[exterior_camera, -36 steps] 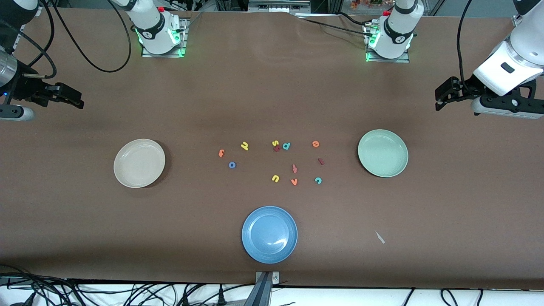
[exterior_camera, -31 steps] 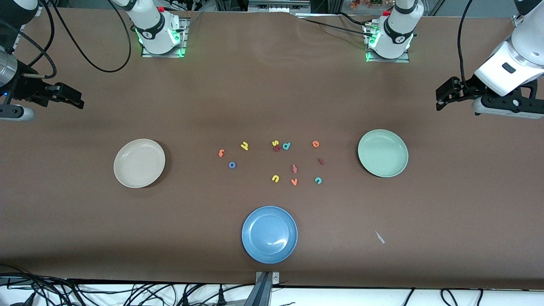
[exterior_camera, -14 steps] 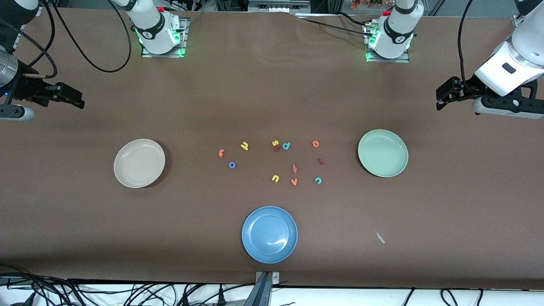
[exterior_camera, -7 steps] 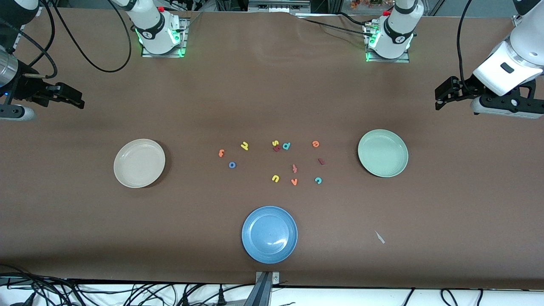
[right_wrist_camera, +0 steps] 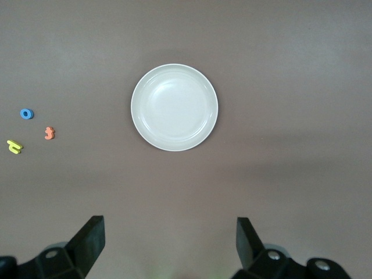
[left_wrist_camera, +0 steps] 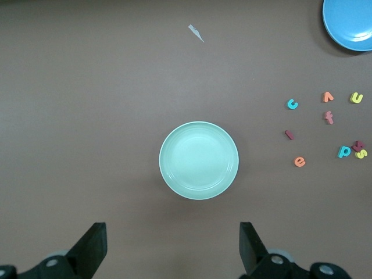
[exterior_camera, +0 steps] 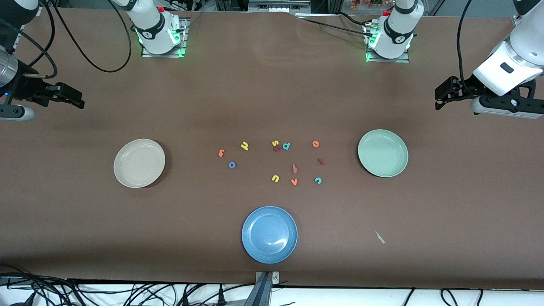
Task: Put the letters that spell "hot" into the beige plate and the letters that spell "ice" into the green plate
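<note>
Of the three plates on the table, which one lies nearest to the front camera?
The blue plate. It lies lowest in the front view, below the letters, while the beige plate and the green plate lie farther up.

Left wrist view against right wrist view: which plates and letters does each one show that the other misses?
Only the left wrist view shows the green plate, part of the blue plate, and the teal c, dark red i and orange e, plus spare letters nearby and a pale scrap.

Only the right wrist view shows the beige plate, the blue o, orange t and yellow h.

Both show the brown table and their own hand's open fingers; both plates are empty.
</note>
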`<action>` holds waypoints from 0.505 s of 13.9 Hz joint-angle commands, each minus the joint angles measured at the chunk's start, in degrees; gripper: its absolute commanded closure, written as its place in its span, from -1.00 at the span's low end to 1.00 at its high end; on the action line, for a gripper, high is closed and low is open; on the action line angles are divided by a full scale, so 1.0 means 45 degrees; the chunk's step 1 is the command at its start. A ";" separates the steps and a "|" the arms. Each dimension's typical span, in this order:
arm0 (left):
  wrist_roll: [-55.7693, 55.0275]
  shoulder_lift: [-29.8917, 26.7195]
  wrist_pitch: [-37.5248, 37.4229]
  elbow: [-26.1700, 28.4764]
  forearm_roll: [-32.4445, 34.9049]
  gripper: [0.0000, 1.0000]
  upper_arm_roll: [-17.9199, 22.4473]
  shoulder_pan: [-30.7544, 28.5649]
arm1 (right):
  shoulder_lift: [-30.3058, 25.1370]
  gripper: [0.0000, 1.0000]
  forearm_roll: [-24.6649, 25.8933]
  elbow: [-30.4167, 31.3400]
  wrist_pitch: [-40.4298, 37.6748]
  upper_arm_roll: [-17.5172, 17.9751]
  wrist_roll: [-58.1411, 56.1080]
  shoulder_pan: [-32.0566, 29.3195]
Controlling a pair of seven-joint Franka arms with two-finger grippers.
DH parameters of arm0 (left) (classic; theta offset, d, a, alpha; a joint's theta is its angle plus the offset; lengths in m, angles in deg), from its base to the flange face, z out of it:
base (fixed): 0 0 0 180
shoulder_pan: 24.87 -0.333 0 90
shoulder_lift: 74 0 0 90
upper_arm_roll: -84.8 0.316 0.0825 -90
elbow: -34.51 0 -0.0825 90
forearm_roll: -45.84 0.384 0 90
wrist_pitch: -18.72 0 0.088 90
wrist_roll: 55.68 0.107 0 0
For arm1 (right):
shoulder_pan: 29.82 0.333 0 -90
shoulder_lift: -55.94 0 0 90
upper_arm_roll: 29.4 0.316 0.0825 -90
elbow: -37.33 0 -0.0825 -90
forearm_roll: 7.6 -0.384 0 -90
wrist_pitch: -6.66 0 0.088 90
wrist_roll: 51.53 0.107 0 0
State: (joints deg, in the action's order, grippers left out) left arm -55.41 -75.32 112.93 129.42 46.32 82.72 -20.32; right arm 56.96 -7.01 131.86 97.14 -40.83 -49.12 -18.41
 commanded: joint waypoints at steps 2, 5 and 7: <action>0.0038 0.0021 -0.0271 -0.0230 -0.0028 -1.00 -0.0024 -0.0035 | -0.0032 -1.00 0.0142 -0.0051 -0.0146 0.0039 0.0168 -0.0017; 0.0038 0.0021 -0.0271 -0.0230 -0.0028 -1.00 -0.0005 -0.0035 | -0.0051 -1.00 0.0142 -0.0051 -0.0165 0.0039 0.0168 -0.0017; 0.0038 0.0021 -0.0329 -0.0230 -0.0028 -1.00 -0.0005 -0.0094 | -0.0032 -1.00 0.0142 -0.0051 -0.0146 0.0039 0.0168 -0.0017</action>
State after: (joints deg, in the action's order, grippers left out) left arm -55.41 -75.32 112.84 129.42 46.32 82.72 -20.38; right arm 56.96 -7.01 131.86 97.14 -40.83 -49.12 -18.41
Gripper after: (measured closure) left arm 0.000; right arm 0.000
